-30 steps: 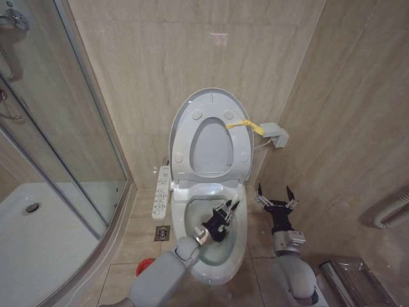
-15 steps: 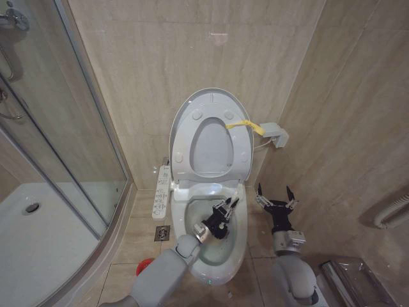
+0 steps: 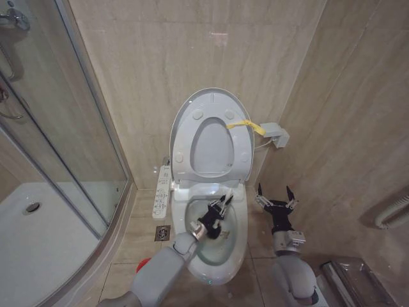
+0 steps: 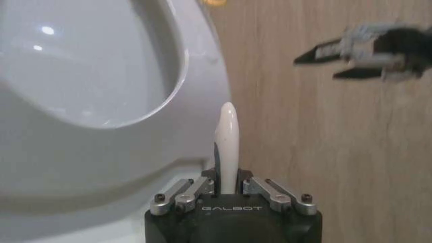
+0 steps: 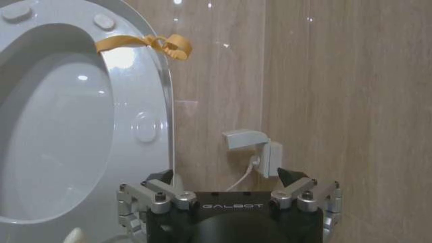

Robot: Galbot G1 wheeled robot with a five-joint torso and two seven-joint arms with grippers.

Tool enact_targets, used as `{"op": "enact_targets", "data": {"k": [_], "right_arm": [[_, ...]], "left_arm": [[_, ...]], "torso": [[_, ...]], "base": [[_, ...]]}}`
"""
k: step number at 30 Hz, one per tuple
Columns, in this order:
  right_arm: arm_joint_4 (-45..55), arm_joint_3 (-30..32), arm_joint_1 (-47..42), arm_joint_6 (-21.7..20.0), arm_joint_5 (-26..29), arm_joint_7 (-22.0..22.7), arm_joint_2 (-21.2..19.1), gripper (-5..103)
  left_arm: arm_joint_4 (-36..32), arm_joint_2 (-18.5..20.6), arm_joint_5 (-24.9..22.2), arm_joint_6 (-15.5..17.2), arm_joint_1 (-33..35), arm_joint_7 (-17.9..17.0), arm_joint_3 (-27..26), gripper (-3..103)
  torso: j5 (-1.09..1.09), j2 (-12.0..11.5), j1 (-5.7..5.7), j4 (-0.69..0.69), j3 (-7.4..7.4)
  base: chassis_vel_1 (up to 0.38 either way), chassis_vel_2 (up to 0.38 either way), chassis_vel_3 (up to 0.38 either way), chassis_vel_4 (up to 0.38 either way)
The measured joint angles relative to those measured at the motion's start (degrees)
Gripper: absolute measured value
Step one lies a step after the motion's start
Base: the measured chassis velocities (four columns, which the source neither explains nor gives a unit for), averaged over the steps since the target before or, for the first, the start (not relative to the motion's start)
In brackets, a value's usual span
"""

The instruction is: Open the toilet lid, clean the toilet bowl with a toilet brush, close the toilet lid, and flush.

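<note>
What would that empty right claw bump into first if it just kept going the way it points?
Probably the beige tiled wall, near the small white wall box with its cord. The open right gripper points there, beside the raised glossy white oval toilet lid. Depth is hard to judge.

white toilet lid, yellow tag

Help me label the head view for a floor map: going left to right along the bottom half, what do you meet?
Shower tray → button panel → toilet bowl, with the left gripper holding the toilet brush inside → right gripper, fingers spread, beside the bowl → wall pipe.
</note>
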Motion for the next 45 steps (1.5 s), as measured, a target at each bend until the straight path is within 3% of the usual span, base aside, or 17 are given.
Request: {"op": "enact_targets", "data": {"k": [5,9,19,28,37,45], "right_arm": [[0.0,0.0,0.0,0.0,0.0,0.0,0.0,100],[0.0,0.0,0.0,0.0,0.0,0.0,0.0,100],[0.0,0.0,0.0,0.0,0.0,0.0,0.0,100],[0.0,0.0,0.0,0.0,0.0,0.0,0.0,100],[0.0,0.0,0.0,0.0,0.0,0.0,0.0,100],[0.0,0.0,0.0,0.0,0.0,0.0,0.0,100]], "left_arm": [[-0.5,-0.6,-0.2,0.4,1.2,0.1,0.7,19],[4.0,0.4,1.2,0.4,0.8,0.1,-0.2,19],[-1.1,0.0,0.9,1.6,1.6,-1.2,0.6,19],[2.6,0.7,1.4,1.5,1.2,-0.9,0.5,19],[-3.7,-0.2,-0.1,3.2,1.4,-2.1,1.6,19],[3.4,-0.9,0.6,1.5,0.6,-1.2,0.8,19]], "torso": [[0.00,0.0,0.00,0.00,0.00],[0.02,0.0,-0.01,0.02,-0.01],[-0.01,0.0,0.00,-0.01,0.00],[0.00,0.0,-0.01,0.02,-0.01],[-0.01,0.0,0.00,-0.01,0.00],[0.00,0.0,-0.01,0.02,0.00]], "base": [[0.000,0.000,0.000,0.000],[0.000,0.000,0.000,0.000],[0.000,0.000,0.000,0.000],[0.000,0.000,0.000,0.000],[0.000,0.000,0.000,0.000],[0.000,0.000,0.000,0.000]]}}
